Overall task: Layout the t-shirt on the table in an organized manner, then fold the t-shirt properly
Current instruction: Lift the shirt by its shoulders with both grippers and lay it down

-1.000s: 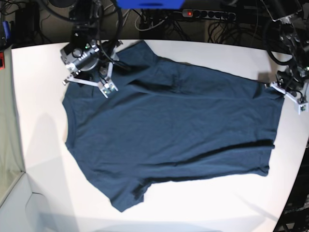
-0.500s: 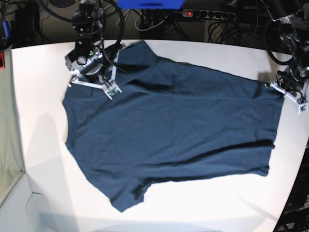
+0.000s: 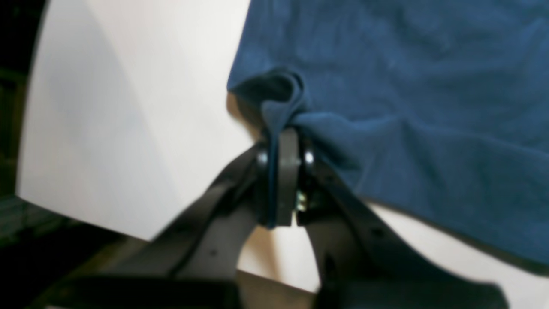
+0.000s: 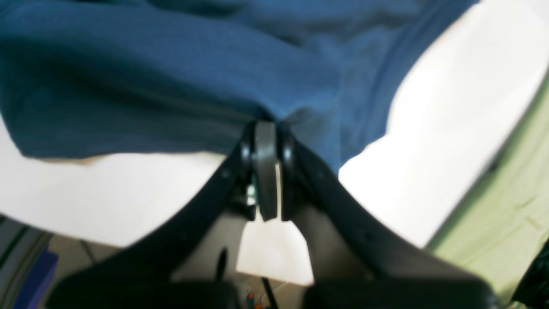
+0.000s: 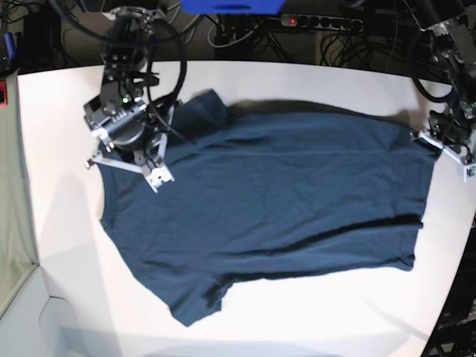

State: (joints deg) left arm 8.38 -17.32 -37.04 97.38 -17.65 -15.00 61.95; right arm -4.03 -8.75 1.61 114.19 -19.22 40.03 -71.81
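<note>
The dark navy t-shirt lies spread across the white table, neck end toward the base view's left and hem toward its right. One sleeve sticks up at the far edge, the other points to the near edge. My right gripper sits at the shirt's far-left shoulder, shut on a pinch of its cloth. At the far-right hem corner, my left gripper is shut on a bunched fold of the t-shirt. A long crease runs across the lower body.
A power strip and tangled cables lie beyond the table's far edge. A pale green surface borders the left side, seen also in the right wrist view. The table's curved edge runs close to the left arm.
My right gripper has shut on the shirt's shoulder and moved toward the near left, pulling the cloth. The far edge now lies straighter and flatter. The left arm has hardly moved.
</note>
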